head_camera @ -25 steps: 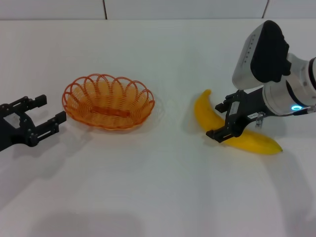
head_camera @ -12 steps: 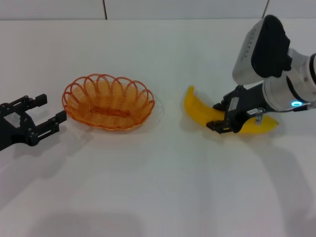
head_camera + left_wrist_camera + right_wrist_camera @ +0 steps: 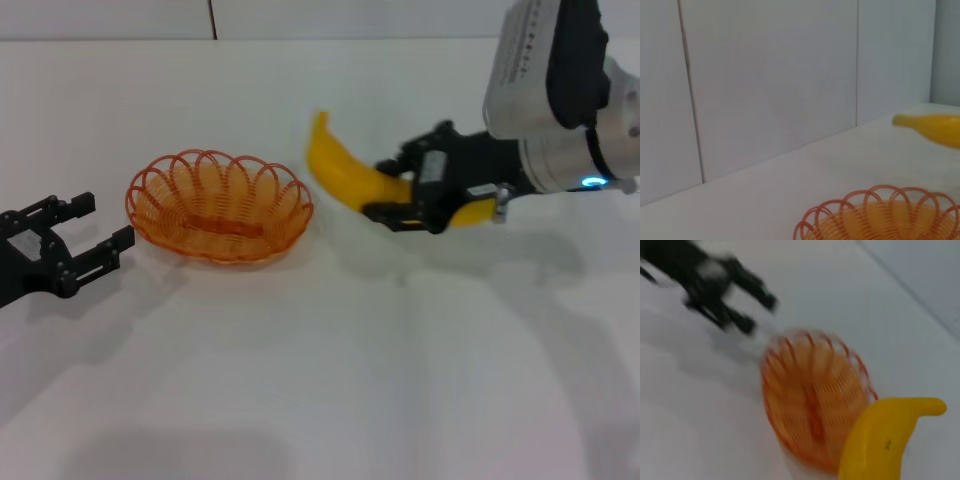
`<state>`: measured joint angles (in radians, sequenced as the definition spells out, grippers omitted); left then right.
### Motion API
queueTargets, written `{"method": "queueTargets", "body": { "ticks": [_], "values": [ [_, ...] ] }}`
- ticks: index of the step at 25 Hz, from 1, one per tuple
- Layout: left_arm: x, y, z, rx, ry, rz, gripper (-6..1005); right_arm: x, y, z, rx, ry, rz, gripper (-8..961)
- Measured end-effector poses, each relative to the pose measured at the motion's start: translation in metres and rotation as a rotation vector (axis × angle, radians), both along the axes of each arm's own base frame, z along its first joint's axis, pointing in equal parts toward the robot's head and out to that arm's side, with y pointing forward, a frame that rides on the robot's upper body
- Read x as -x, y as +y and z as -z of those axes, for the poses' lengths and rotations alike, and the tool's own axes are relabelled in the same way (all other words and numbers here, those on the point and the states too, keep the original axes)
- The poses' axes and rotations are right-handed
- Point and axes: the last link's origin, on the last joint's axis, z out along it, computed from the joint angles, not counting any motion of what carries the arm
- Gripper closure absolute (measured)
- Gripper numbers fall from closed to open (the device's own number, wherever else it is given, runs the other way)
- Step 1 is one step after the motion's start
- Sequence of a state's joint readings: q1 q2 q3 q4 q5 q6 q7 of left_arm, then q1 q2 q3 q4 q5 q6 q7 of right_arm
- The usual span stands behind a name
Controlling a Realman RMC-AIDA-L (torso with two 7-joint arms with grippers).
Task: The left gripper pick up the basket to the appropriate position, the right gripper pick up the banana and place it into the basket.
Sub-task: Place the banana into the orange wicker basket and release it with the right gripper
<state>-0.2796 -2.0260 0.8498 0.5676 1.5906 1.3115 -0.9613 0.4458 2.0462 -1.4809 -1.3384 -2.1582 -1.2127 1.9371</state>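
Head view: the right hand (image 3: pixel 400 190) grasps the banana (image 3: pixel 345 175) near its middle and holds it clear of the white table (image 3: pixel 320 380), with a shadow on the surface beneath. The banana's stem end tilts up and toward the left, and its other end shows just right of the hand's fingers. It hangs just right of the basket (image 3: pixel 218 205), near the rim but apart from it. The basket stands upright on the table left of centre, its looped rim unbroken. The left hand (image 3: pixel 85 232) rests low at the far left, just beside the basket's left rim and not touching it, with its two fingers spread apart and nothing between them.

Left wrist view: the basket's scalloped rim (image 3: pixel 880 210) fills the lower edge, and the stem end of the banana (image 3: pixel 930 127) appears beyond it, above the table, before a panelled wall (image 3: pixel 765 85).

Right wrist view: the banana (image 3: pixel 880 440) lies close to the lens, its body overlapping the basket's (image 3: pixel 812 395) near rim in the picture; whether it is actually above the rim is uncertain from this blurred angle. The left hand (image 3: pixel 747 315) shows beyond the basket, fingers parted.
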Motion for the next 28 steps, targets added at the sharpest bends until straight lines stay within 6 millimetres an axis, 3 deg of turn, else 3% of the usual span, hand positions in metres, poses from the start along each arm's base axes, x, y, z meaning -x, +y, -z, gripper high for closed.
{"method": "queueTargets", "body": {
  "ticks": [6,28],
  "values": [
    [-0.003,0.002,0.001,-0.001,-0.001,0.009,319,0.033,-0.001,0.019,0.055,0.083,-0.123,460],
    [-0.007,0.006,0.001,0.000,0.002,0.026,322,0.079,0.015,0.096,-0.013,0.092,-0.239,452]
  ]
}}
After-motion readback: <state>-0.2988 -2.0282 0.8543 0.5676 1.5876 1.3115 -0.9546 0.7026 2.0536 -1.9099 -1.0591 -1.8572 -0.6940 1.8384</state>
